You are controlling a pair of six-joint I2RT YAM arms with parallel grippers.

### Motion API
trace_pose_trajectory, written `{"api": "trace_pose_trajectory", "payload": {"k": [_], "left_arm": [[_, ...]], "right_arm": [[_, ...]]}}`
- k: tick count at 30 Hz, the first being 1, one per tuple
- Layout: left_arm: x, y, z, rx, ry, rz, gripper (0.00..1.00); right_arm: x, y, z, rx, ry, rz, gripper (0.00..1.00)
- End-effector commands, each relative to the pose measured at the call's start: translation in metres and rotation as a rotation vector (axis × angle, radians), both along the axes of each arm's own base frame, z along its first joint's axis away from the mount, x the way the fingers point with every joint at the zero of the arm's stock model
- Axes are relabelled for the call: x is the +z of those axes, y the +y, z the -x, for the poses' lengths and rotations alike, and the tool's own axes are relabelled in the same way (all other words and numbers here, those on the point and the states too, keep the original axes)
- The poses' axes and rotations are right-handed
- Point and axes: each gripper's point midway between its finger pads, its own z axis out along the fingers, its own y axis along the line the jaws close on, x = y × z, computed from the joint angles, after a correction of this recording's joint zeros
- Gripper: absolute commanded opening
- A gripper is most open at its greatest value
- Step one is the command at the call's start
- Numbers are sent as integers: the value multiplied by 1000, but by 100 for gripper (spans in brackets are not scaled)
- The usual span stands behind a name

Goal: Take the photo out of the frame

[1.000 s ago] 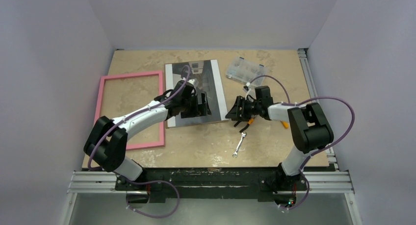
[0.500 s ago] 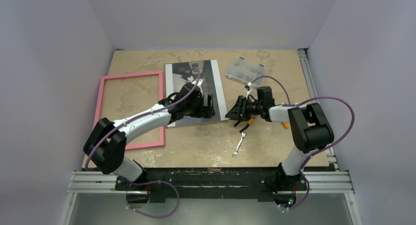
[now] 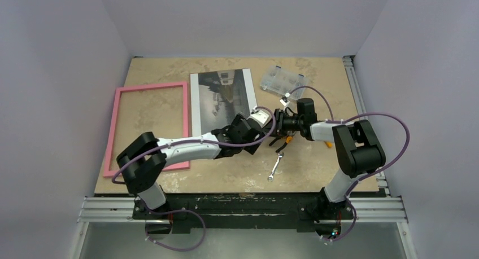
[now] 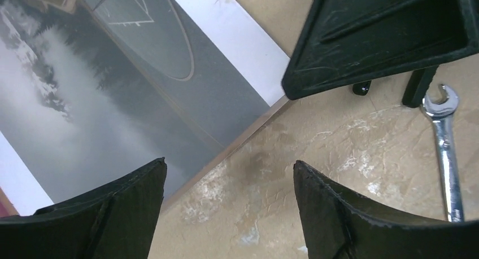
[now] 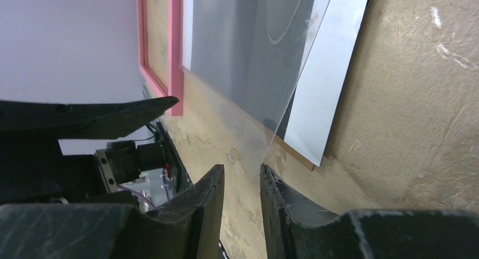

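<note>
The photo (image 3: 223, 95), a grey print with white margins on a brown board, lies flat beside the empty pink frame (image 3: 148, 126). In the right wrist view a clear sheet (image 5: 254, 61) stands tilted up over the photo (image 5: 333, 73). Its corner reaches between the fingers of my right gripper (image 5: 242, 168), which show a narrow gap. My left gripper (image 4: 229, 163) is open and empty over bare table just off the photo's near right corner (image 4: 169, 101). In the top view the left gripper (image 3: 264, 125) sits right against the right gripper (image 3: 278, 125).
A silver wrench (image 3: 275, 167) lies on the table just in front of both grippers and also shows in the left wrist view (image 4: 446, 140). A clear plastic box (image 3: 281, 81) sits at the back right. A small orange item (image 3: 288, 139) lies under the right gripper.
My left arm has swung off the photo and to the right, ending at the photo's near right corner beside the right gripper. The photo is now mostly clear of the arm, but still under the clear sheet. The right arm has barely moved.
</note>
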Motion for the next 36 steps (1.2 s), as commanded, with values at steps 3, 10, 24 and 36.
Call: {"api": "trace_pose_trajectory", "payload": {"k": [3, 10, 24, 36], "left_arm": [[15, -17, -24, -11, -247, -198, 78], [7, -25, -35, -7, -335, -306, 68], [3, -39, -41, -19, -417, -357, 25], [16, -32, -37, 6, -424, -315, 5]], "right_arm": [[24, 4, -1, 28, -58, -63, 29], [24, 5, 0, 32, -50, -70, 29], [29, 4, -3, -1, -42, -70, 32], [11, -54, -45, -203, -14, 78, 46]]}}
